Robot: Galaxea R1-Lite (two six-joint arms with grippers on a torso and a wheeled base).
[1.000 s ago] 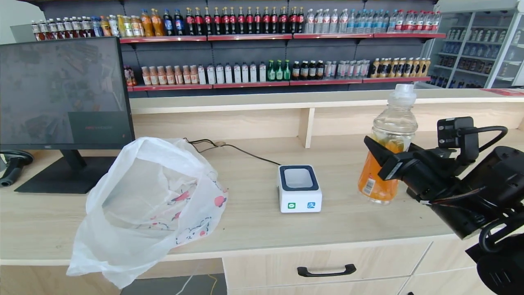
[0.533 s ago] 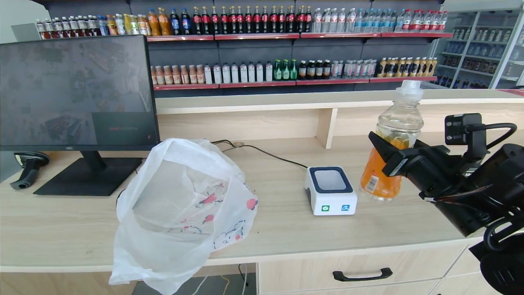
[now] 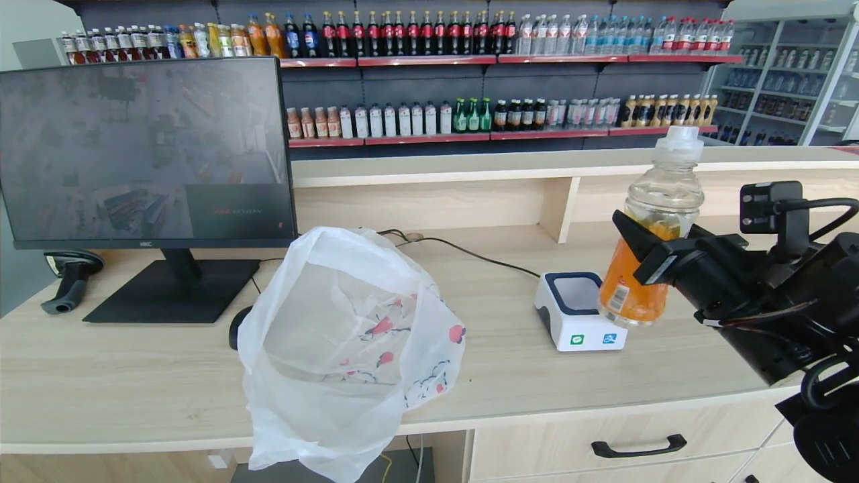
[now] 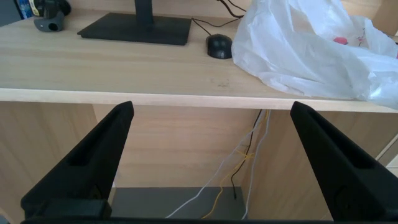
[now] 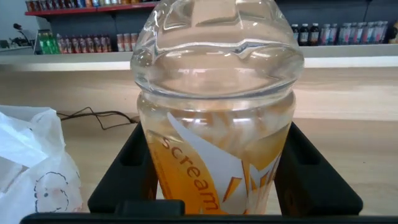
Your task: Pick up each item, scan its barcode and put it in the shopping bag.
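While the right gripper (image 3: pixel 642 263) is clamped on the bottle (image 3: pixel 647 248), the bottle is upright and off the counter (image 3: pixel 134 376), toward the counter's right end. The fingers grip it at mid-height, one on each side, seen close in the right wrist view (image 5: pixel 217 186). Orange drink fills the lower part and the upper part is clear, with a pale cap on top. A white barcode patch on the label faces the front-left.

The bottle's base overlaps the right rear edge of the scanner (image 3: pixel 580 312), a white box with a dark-framed window on top. It probably hangs just above the scanner; contact can't be judged from this angle.

The bag (image 3: pixel 349 349), white plastic with red print, sits mid-counter at the front edge, mouth open, with its lower part drooping over the edge.

The left gripper (image 4: pixel 211 149) is in front of the front edge of the counter, fingers wide apart and holding nothing.

A monitor (image 3: pixel 144 147) stands at the rear left, with a handheld scanner (image 3: pixel 67 282) at the far left edge. A mouse (image 3: pixel 236 327) lies just beside the bag. A cable (image 3: pixel 463 251) runs from the scanner toward the rear. Shelves (image 3: pixel 496 134) of drinks stand behind the counter, and a drawer handle (image 3: pixel 637 447) is below its front right.
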